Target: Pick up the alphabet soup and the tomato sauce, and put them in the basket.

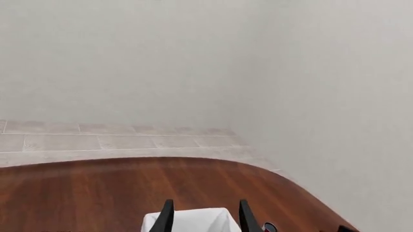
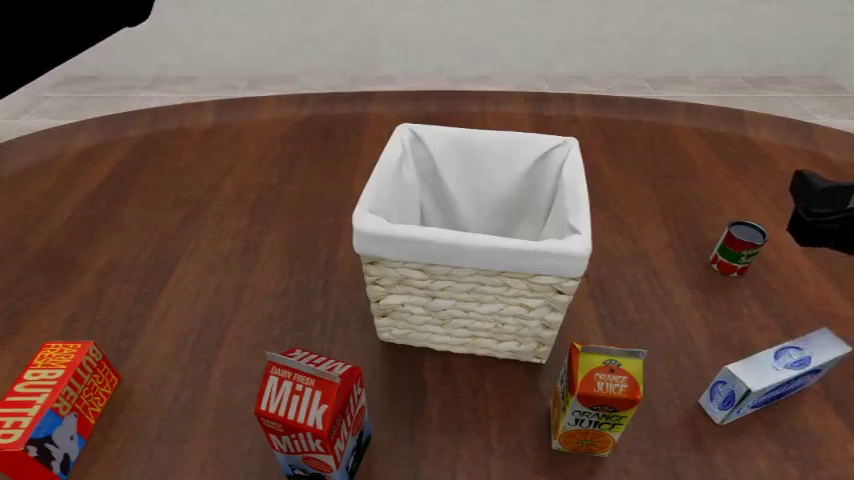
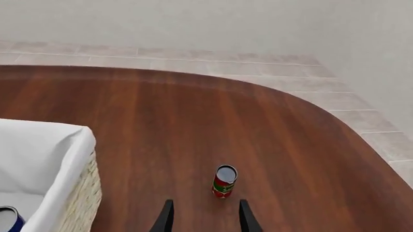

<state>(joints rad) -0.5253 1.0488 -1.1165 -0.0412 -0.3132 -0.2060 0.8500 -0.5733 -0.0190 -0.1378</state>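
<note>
Right gripper: right gripper (image 3: 203,217) hangs above the wood with its two dark fingers spread wide and nothing between them; the front view shows only a dark lump of that arm at the table's right edge.
Tomato sauce: tomato sauce (image 3: 225,181) stands upright just ahead of the right fingers, alone on bare wood toward the right edge of the table (image 2: 187,230), well apart from the basket.
Left gripper: left gripper (image 1: 204,218) has fingers parted and empty, with the basket's white liner showing between them; it is out of the front view, where only a black mass fills the far-left corner.
Alphabet soup: alphabet soup (image 3: 7,218) already lies inside the basket, a blue can with a grey top low against the liner.
Basket: basket (image 2: 465,305) sits mid-table, tall, cloth folded over its rim.
Risk, descent: the can is narrow and tall; an off-centre approach would likely clip its top and topple it, and a toppled can could roll toward the right edge.
Risk, carry: a low carry could catch the high rim.
Writing: butter carton (image 2: 47,405) reads "FARM FRESH BUTTER"; milk carton (image 2: 314,410) reads "DAIRY FRESH Milk"; juice carton (image 2: 598,398) reads "ORANGE JUICE"; the white-and-blue carton (image 2: 774,375) lying near the right corner is too small to read.
</note>
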